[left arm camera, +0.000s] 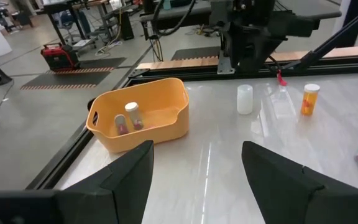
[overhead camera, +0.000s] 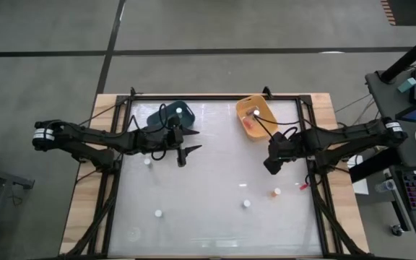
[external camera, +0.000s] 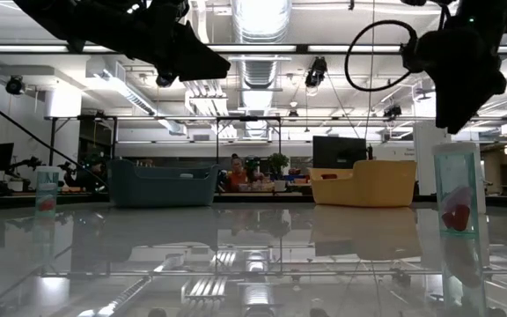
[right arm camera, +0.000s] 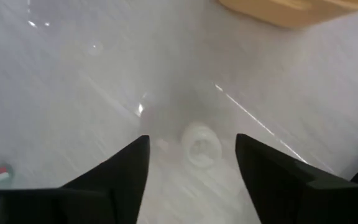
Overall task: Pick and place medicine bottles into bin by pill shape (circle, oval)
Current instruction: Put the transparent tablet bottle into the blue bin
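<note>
Loose medicine bottles first: one at the near-left (overhead camera: 157, 214), one near-centre (overhead camera: 245, 204), the orange-tinted one (overhead camera: 276, 192) just beside it to the right, one on the left (overhead camera: 147, 161) near the left arm. All stand upright, long axis vertical, white caps up, well apart from each other, so each is reachable from above.

Small red scrap (overhead camera: 303, 186) lies right of the orange one; not a target.

Right gripper (overhead camera: 271, 165) hangs over the table mid-right, fingers spread, nothing between them. Its wrist view looks straight down on a white cap (right arm camera: 199, 144) between the fingers, so I judge it's lined up for a top-down grab.

Left gripper (overhead camera: 181, 155) hovers near the dark tub (overhead camera: 170, 114), fingers apart, empty, waiting.

Far side: yellow tub (overhead camera: 263, 108) holds a bottle (left arm camera: 131, 112) upright plus one or more beside it; can't tell how those lie.
</note>
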